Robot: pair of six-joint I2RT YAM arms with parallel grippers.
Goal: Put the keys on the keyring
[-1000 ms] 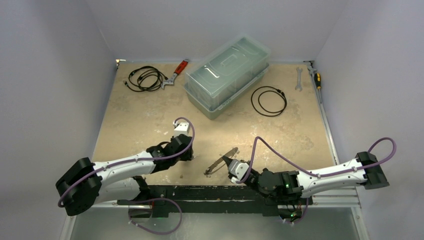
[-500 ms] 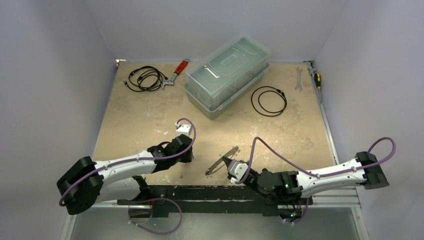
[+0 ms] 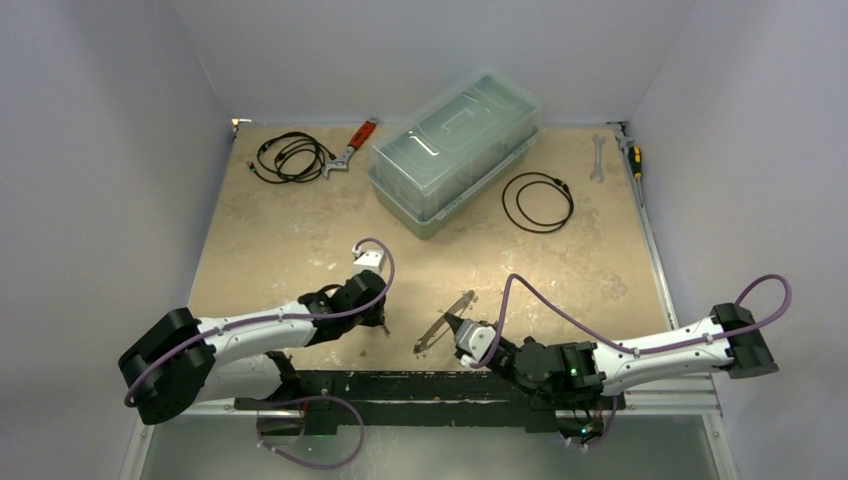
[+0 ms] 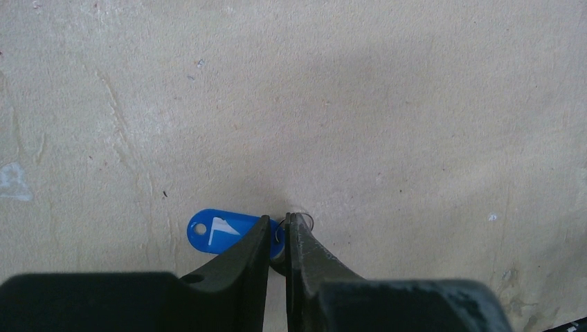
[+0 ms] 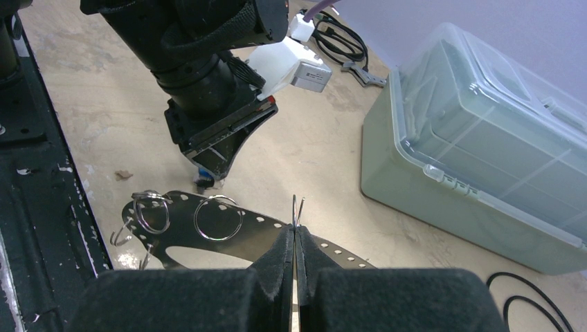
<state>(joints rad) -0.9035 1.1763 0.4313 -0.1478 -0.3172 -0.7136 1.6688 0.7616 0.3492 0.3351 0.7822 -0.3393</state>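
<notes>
A bright blue plastic key tag lies flat on the tabletop, a small wire ring (image 4: 304,220) at its right end. My left gripper (image 4: 278,223) points down at a slant with its jaws closed to a narrow slit on that end and the ring. In the top view the left gripper (image 3: 380,322) touches the table left of the keyring (image 3: 445,320). The keyring (image 5: 228,232) is a flat metal hoop with holes along its rim, carrying small split rings (image 5: 218,218). My right gripper (image 5: 295,232) is shut on a thin upright wire ring (image 5: 296,207) at the keyring's rim.
A clear lidded plastic box (image 3: 455,150) stands at the back centre. Black cable coils lie at the back left (image 3: 290,155) and right of the box (image 3: 537,200). A red-handled wrench (image 3: 352,145), a spanner (image 3: 598,157) and a screwdriver (image 3: 633,155) lie along the far edge.
My left gripper has shifted slightly toward the near edge and its jaws have closed on the blue key tag. The right gripper stays shut on the keyring.
</notes>
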